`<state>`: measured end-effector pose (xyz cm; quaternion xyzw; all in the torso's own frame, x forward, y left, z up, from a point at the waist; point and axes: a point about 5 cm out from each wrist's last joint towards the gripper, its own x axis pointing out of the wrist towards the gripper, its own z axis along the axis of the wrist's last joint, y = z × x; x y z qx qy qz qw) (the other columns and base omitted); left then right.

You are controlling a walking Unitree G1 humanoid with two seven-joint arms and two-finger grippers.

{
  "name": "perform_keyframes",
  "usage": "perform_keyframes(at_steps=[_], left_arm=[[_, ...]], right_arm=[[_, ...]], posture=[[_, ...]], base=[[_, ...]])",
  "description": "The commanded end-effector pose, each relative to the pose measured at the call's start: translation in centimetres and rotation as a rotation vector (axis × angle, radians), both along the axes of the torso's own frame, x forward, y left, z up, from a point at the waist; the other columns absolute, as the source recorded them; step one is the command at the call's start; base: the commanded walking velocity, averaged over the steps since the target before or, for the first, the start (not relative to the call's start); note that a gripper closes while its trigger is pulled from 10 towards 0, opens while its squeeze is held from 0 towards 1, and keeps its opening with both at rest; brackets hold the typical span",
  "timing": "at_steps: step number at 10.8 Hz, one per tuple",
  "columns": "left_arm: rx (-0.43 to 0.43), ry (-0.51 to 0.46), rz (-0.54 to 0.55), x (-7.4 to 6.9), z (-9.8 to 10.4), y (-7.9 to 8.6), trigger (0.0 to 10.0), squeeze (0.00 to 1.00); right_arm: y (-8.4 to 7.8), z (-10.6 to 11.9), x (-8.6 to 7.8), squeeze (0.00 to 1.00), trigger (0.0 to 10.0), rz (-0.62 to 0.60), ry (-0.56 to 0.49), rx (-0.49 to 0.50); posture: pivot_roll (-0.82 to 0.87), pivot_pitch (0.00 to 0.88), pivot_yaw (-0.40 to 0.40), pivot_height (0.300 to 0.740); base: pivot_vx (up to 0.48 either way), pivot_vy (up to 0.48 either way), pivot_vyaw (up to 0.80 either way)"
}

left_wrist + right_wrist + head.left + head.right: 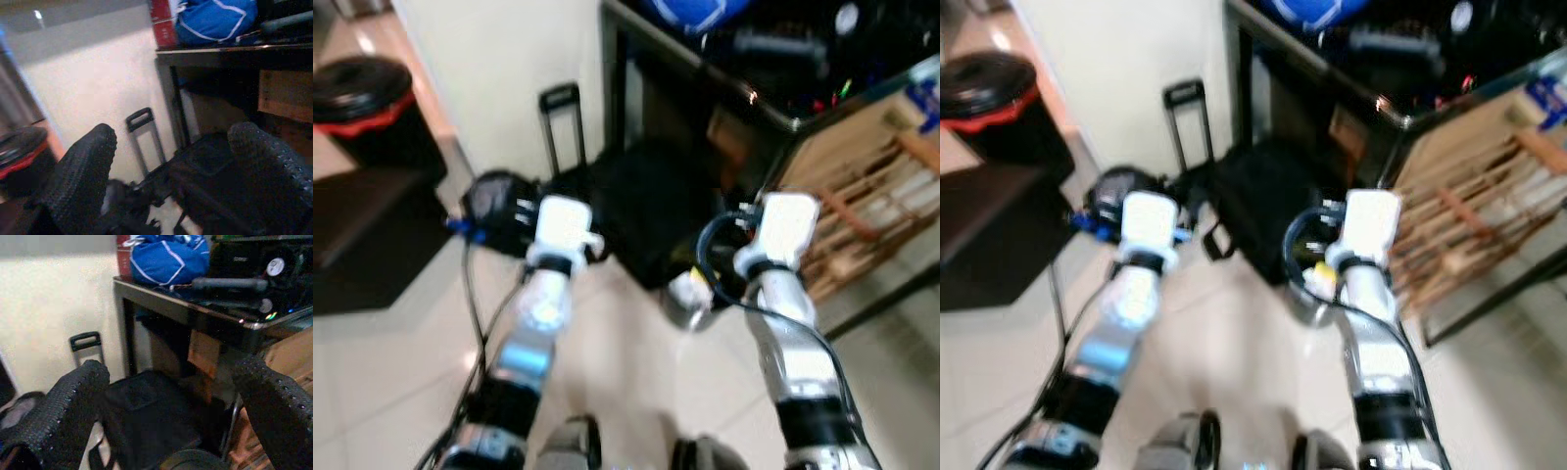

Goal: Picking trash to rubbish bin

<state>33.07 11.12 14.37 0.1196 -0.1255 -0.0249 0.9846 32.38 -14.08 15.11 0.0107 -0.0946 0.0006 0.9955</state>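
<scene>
Left pincer (pixel 166 171) and right pincer (pixel 171 396) gape wide (nothing held).

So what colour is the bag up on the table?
Blue bag with white lines, clearest in the right wrist view.

Glossy tiled floor (pixel 636 343), slatted wooden rack (pixel 871 211), matt black cloth bag (pixel 1263 211), blue fabric bundle (pixel 168 257).

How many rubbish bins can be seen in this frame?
2. A black rubbish bin with a red-edged liner stands on the floor far left, by the cream wall, well beyond the left gripper, and an open one with rubbish in it stands by the right gripper. Others may be hidden off-frame.
</scene>
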Motion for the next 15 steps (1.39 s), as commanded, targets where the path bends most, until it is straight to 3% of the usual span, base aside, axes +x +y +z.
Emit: perform_keyframes(at_steps=[1, 4, 15], left_arm=[[-0.008, 0.0, -0.01, -0.21, -0.06, -0.45, 10.0, 0.0], [-0.014, -0.001, -0.006, -0.26, -0.01, -0.41, 10.0, 0.0], [-0.052, 0.026, -0.015, -0.31, -0.45, -0.54, 10.0, 0.0]], right_arm=[[-0.61, -0.37, -0.14, 0.0, 10.0, -0.016, 0.02, 0.002], [-0.47, -0.49, -0.19, 0.0, 10.0, -0.008, 0.026, 0.003], [-0.41, -0.7, -0.27, 0.0, 10.0, -0.001, 0.036, -0.002]], posture=[[-0.03, 0.213, 0.019, 0.74], [-0.03, 0.21, 0.02, 0.74], [-0.03, 0.203, 0.017, 0.74]], base=[[-0.247, 0.0, 0.0], [-0.246, 0.0, 0.0], [0.0, 0.0, 0.0]])
